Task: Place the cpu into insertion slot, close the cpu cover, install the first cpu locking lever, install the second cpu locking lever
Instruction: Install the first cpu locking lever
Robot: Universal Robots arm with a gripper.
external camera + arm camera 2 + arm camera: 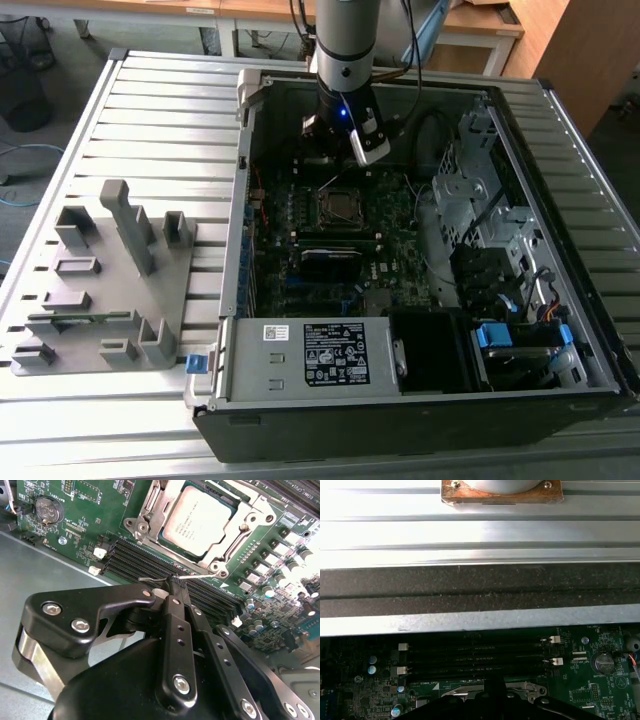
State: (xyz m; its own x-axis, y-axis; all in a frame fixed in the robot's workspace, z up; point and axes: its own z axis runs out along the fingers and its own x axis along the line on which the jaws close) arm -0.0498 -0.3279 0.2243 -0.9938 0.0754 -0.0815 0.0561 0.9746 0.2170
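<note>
The cpu [200, 520] lies flat in the insertion slot [340, 207] on the green motherboard, its silver top showing. The cpu cover [149, 511] is down around it as a silvery frame. A thin wire locking lever [200, 575] sticks out from the socket's corner over the memory slots. In the second wrist view my gripper [173, 582] is shut, its black fingertips pressed together right at the lever's bent end. From the exterior view the gripper [336, 152] hangs inside the case just behind the socket. The socket rim [490, 690] also shows in the first wrist view.
Black memory slots [150, 562] lie beside the socket, partly under the gripper. A coin battery [47, 510] sits on the board. The case wall [480, 587] stands close behind. The power supply [320, 355] and drive cage [480, 200] border the board. A grey fixture [100, 290] stands at the exterior view's left.
</note>
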